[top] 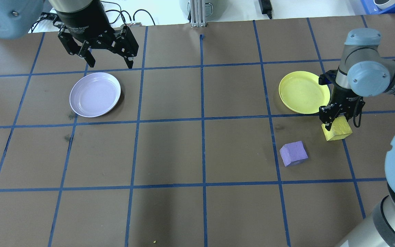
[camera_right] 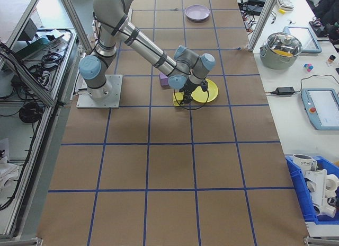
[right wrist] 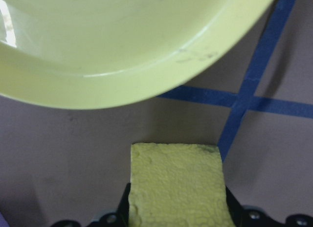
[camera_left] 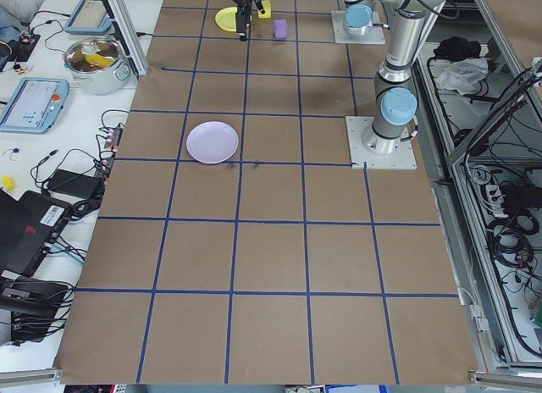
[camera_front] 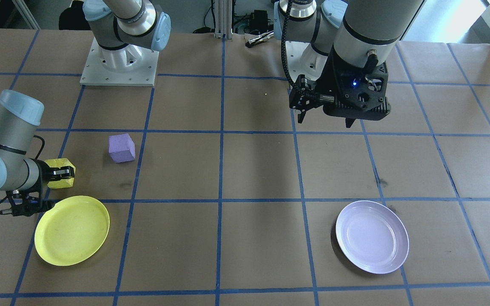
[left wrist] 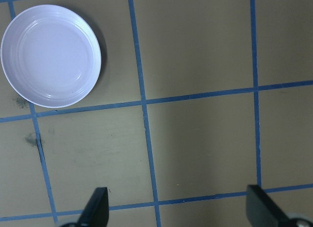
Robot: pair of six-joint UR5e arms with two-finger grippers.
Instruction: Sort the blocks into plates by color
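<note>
My right gripper is shut on the yellow block, with a finger against each side of it. The block sits just in front of the yellow plate, low over the paper; whether it touches the table I cannot tell. The purple block lies on the table a short way to the left of the yellow one, and also shows from the front. Far to the left, my left gripper hangs open and holds nothing, above the table beside the lavender plate, whose dish holds nothing.
Blue tape lines divide the brown paper into squares. The two arm bases stand at the robot's edge of the table. Beyond the far edge, a side bench carries a metal pot, tablets and cables.
</note>
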